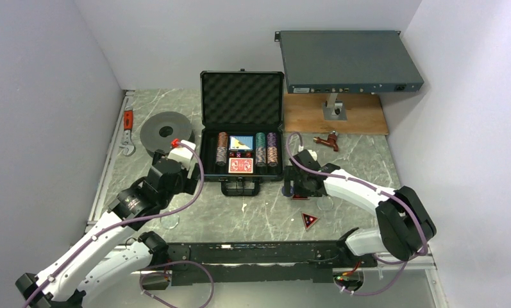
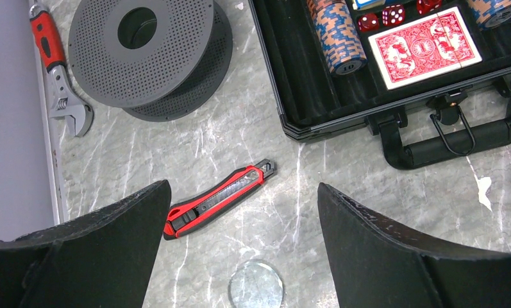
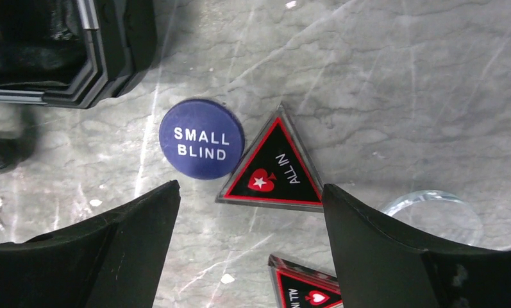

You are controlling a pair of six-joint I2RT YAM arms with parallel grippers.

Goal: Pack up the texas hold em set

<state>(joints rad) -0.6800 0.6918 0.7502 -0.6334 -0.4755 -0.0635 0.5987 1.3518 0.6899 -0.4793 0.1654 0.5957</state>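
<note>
Black hard briefcase, lid upright, holds striped poker chip stacks and red card deck. Off its front right corner: blue round button just beside red-black triangular marker, beneath right gripper, jaws wide, empty. Off its front left corner: left gripper, jaws wide, empty, above red-and-black utility knife.

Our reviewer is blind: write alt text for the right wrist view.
A blue SMALL BLIND button lies beside a red-and-black ALL IN triangle on the marble table, ahead of the right arm's open fingers. A second triangle shows at the bottom edge, the black case's corner upper left, a clear disc right.
</note>
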